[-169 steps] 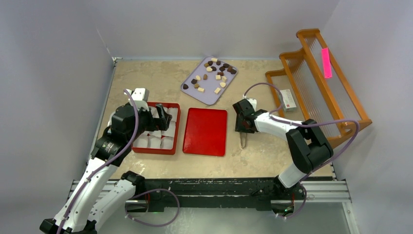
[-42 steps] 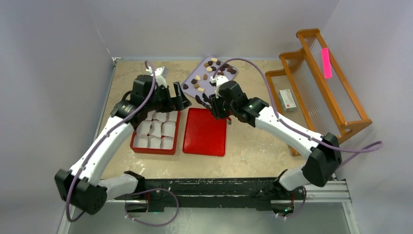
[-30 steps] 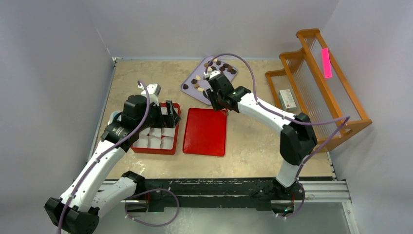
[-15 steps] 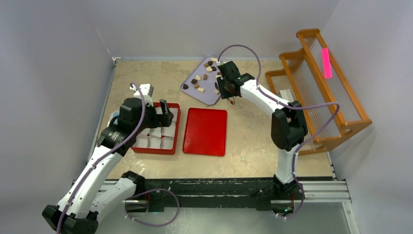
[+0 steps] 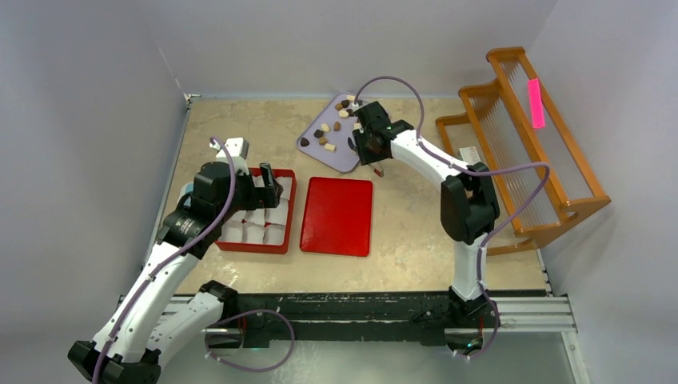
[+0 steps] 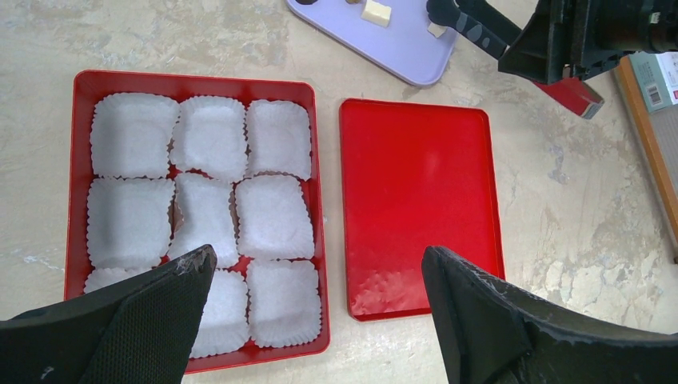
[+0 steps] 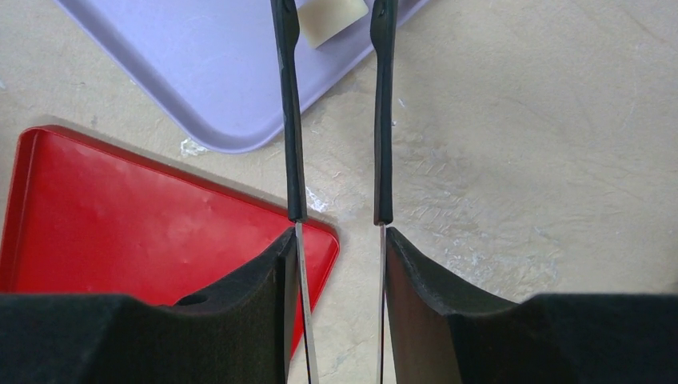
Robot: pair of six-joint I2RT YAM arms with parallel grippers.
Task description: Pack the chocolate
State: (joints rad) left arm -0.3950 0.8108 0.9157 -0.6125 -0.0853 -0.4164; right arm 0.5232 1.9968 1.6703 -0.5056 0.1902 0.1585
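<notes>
Grasping tweezers (image 7: 289, 120), seemingly, right gripper (image 7: 339, 240), left gripper (image 6: 317, 256) released, chocolate (image 7: 334, 20) on tray (image 7: 200, 72), boxed cups (image 6: 206, 138)

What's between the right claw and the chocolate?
Tweezers, gripped in the right claw. In the right wrist view their arms reach over the lavender tray's edge, a cream chocolate piece showing between them.

Table (image 5: 240, 128) with box (image 5: 252, 249), lid (image 5: 337, 216), tray (image 5: 344, 158), rack (image 5: 520, 136)
</notes>
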